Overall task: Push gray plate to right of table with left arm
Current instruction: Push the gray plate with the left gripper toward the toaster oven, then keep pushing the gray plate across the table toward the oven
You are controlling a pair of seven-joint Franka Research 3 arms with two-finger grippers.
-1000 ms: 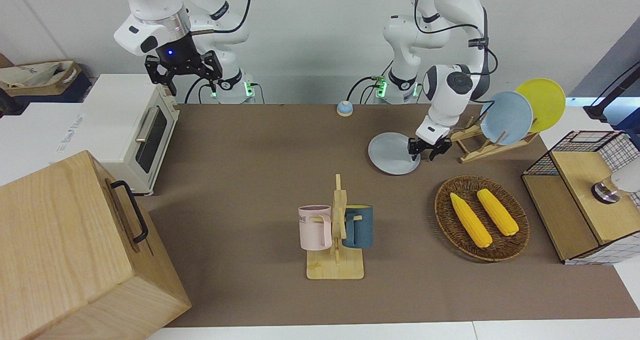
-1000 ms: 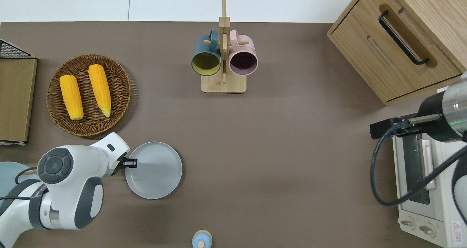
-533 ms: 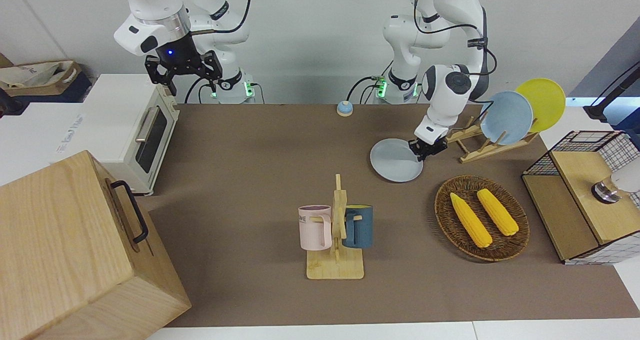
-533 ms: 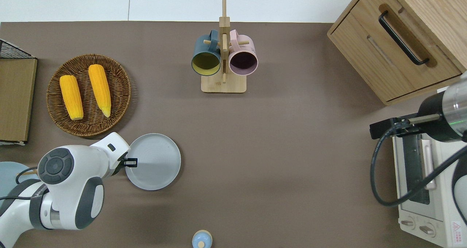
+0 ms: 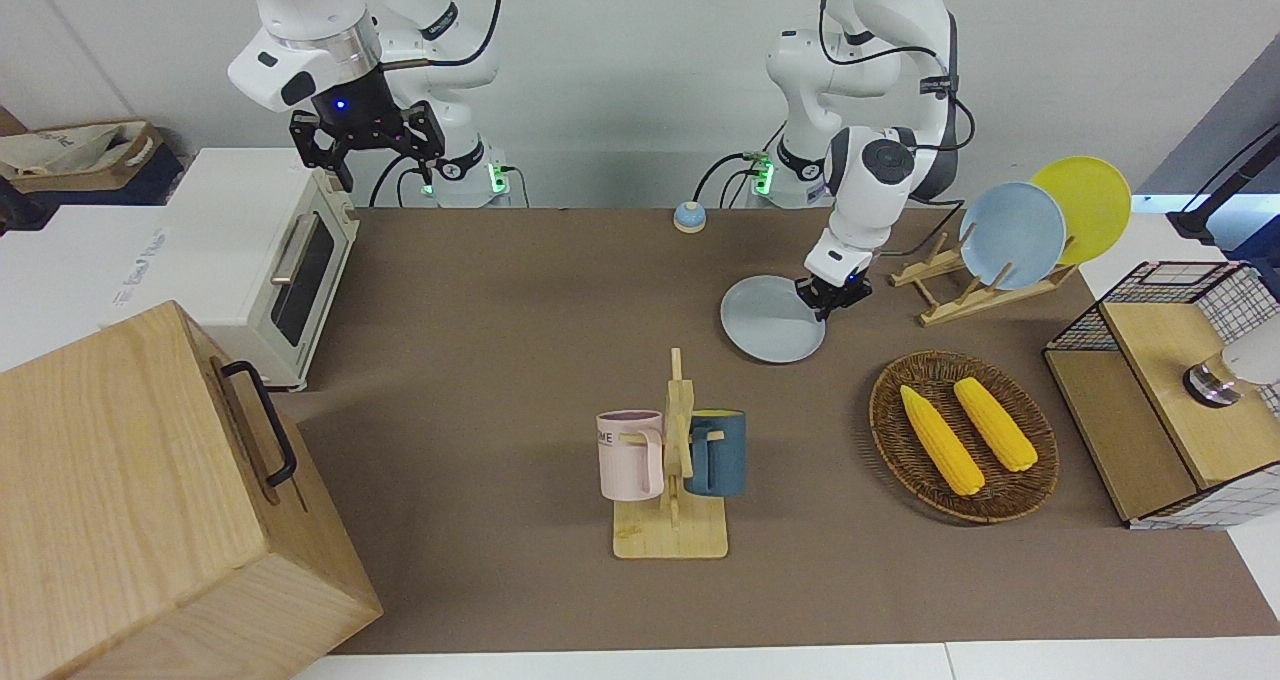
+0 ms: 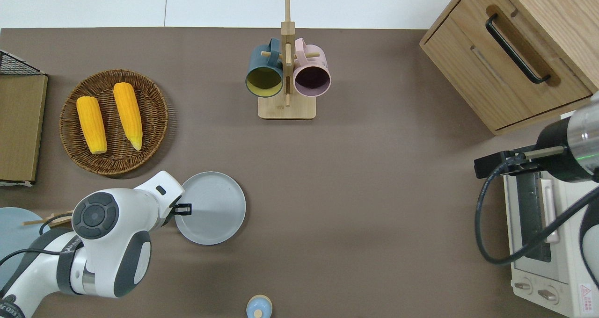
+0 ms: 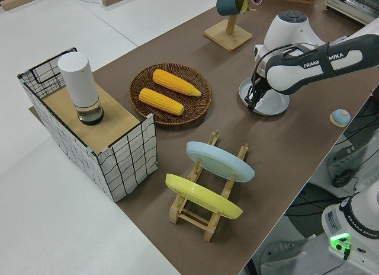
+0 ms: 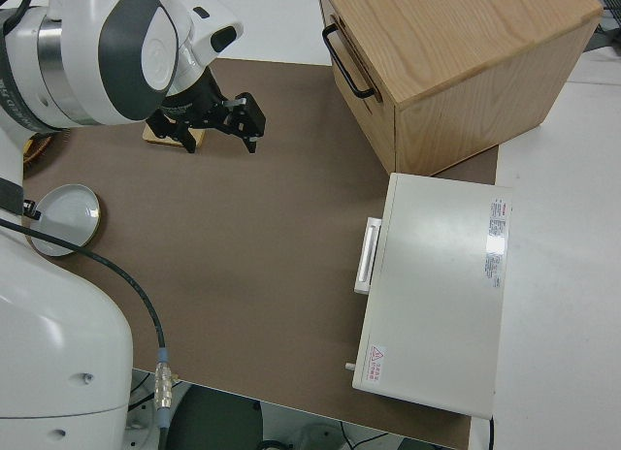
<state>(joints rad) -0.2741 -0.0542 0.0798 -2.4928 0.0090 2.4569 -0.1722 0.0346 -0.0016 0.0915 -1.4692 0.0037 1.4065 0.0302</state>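
1. Black and small, the left claw (image 6: 183, 209) sits low at the rim of the gray plate (image 6: 213, 208), on the side toward the left arm's end of the worktop (image 6: 374, 191). Its fingers are together.
2. Compared with half a second ago, claw and plate have both slid toward the right arm's end, so the claw appears to be moving the plate by its grip on the rim, with most of the worktop still ahead.
3. The plate lies flat, nearer to the robots than the corn basket (image 6: 113, 121) and the mug stand (image 6: 287, 82).
4. The overhead view shows the claw meeting the rim; the left side view (image 7: 253, 101) shows how low it reaches.
5. The right claw (image 5: 367, 138) is parked, fingers apart.
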